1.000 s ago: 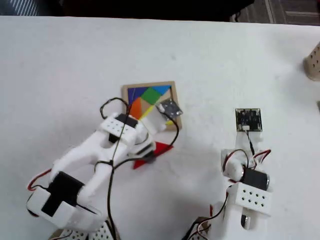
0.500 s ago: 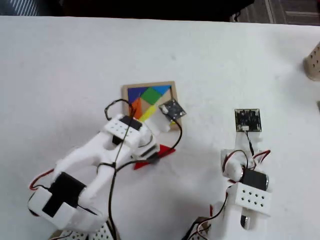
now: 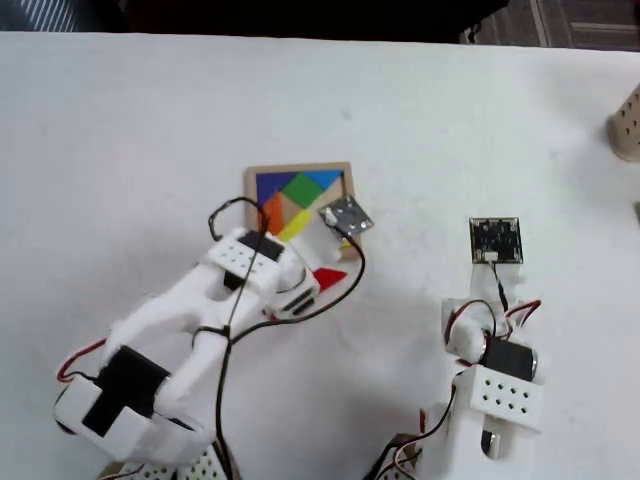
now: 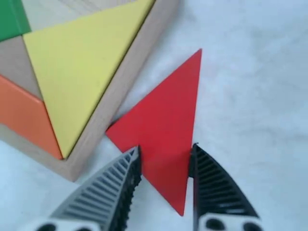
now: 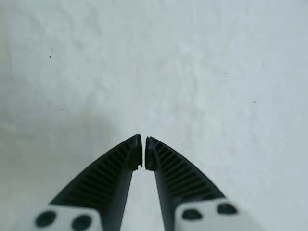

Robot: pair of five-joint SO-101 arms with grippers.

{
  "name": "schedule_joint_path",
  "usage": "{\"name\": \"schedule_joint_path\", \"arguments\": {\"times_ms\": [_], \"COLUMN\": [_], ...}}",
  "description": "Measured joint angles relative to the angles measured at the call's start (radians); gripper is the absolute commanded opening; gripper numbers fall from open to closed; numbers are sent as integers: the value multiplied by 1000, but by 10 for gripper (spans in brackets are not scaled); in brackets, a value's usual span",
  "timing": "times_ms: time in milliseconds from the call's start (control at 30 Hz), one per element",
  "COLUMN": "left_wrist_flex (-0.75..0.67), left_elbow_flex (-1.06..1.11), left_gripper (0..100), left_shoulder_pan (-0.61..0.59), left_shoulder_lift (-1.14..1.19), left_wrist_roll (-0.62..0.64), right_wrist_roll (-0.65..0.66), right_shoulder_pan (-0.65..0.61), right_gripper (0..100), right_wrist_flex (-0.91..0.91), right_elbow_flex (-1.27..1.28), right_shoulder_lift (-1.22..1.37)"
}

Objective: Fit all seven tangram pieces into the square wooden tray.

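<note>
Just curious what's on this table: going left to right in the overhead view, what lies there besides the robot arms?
Square wooden tray and red triangular piece → tan perforated object at the edge.

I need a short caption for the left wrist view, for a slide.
Left gripper holds the red triangle just outside the wooden tray, near its yellow piece.

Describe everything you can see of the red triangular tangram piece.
The red triangular tangram piece is a flat, plain triangle with a matte, painted-wood look and sharp corners. It sits outside the square wooden tray, on or just above the white table. One corner is right at the tray's outer wall, near the yellow triangular piece; whether it touches the wall is unclear. The left gripper is closed on it, one finger against each of two edges.
</note>
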Motion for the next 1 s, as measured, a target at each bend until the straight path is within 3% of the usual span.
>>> {"name": "schedule_joint_path", "arguments": {"times_ms": [533,700,1000], "left_wrist_flex": [31,32,31], "left_elbow_flex": [-12,-12,-12], "left_gripper": [151,14,22], "left_shoulder_pan": [-2,-3,-5], "left_shoulder_lift": [-25,-28,-28], "left_wrist_roll": [0,0,0], "right_wrist_roll": [0,18,21], "right_shoulder_pan": [0,-2,0], "right_gripper": [25,25,25], "right_wrist_flex": [0,0,0], "right_elbow_flex": [0,14,14], "right_shoulder_lift": [0,0,0]}}
